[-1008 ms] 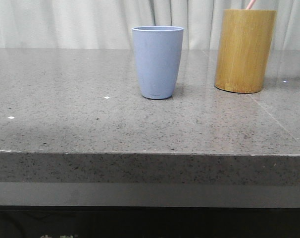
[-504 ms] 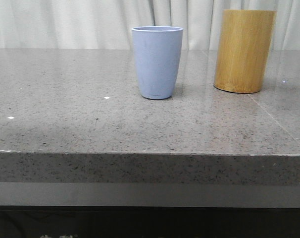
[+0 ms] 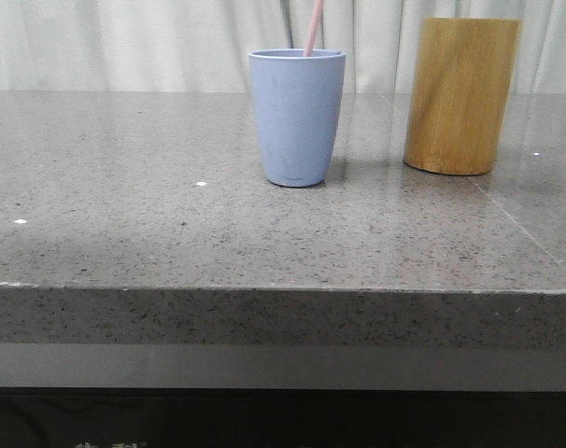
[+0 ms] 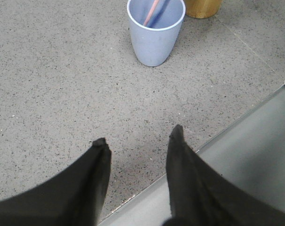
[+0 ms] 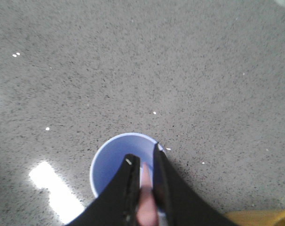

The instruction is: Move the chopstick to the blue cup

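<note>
The blue cup (image 3: 297, 117) stands mid-table; it also shows in the left wrist view (image 4: 156, 32) and the right wrist view (image 5: 109, 165). A pale-pink chopstick (image 3: 312, 28) rises from inside it, leaning slightly, its top out of frame. In the left wrist view the chopstick (image 4: 151, 12) reaches down into the cup. My right gripper (image 5: 143, 162) hangs above the cup's mouth, shut on the chopstick (image 5: 146, 197). My left gripper (image 4: 138, 139) is open and empty over the table's front edge, well short of the cup.
A taller yellow-brown wooden cylinder (image 3: 460, 95) stands to the right of the blue cup, close to it; it also shows in the left wrist view (image 4: 202, 7). The grey stone table (image 3: 124, 215) ends in a front edge (image 4: 236, 127). Curtains hang behind.
One second ago the chopstick's tip showed above the wooden cylinder. Half a second ago it was out of view. Now it stands in the blue cup.
</note>
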